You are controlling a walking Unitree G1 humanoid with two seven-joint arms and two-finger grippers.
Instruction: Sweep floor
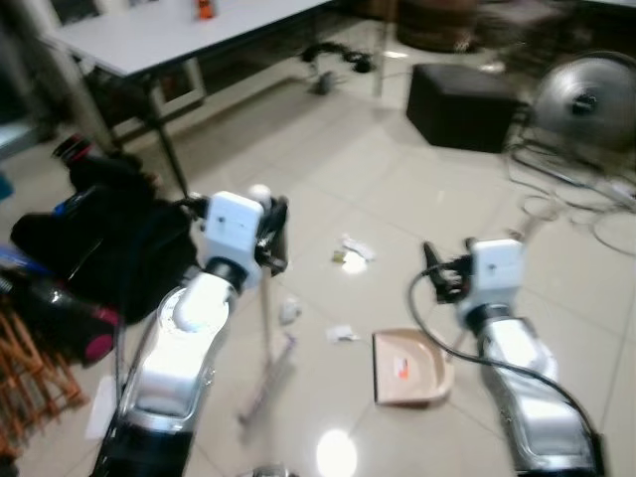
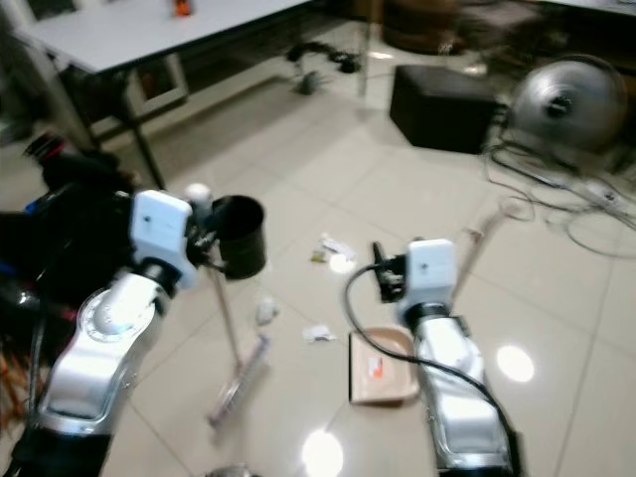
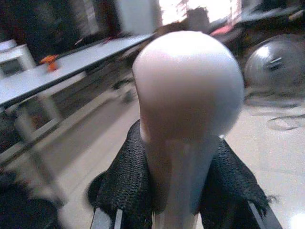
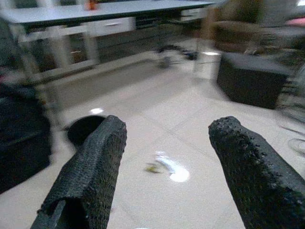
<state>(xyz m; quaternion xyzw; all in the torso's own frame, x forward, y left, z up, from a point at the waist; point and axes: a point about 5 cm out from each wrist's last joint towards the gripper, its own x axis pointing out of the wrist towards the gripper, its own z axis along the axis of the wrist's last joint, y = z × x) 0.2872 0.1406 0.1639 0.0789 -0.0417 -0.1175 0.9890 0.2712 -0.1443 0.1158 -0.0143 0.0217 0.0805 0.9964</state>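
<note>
Broom [image 2: 227,328] stands nearly upright on the tiled floor [image 2: 328,189], its pale handle clenched near the rounded top by the left gripper [image 3: 176,191], its bristle head down beside the scraps [image 2: 318,333]. A beige dustpan [image 2: 383,368] lies just beside them, below the right gripper [image 4: 167,157], whose jaws are spread and hold nothing. Gripped so high, the broom could swing wide and scatter the paper bits, or knock the black bin [image 2: 238,236] close behind it.
</note>
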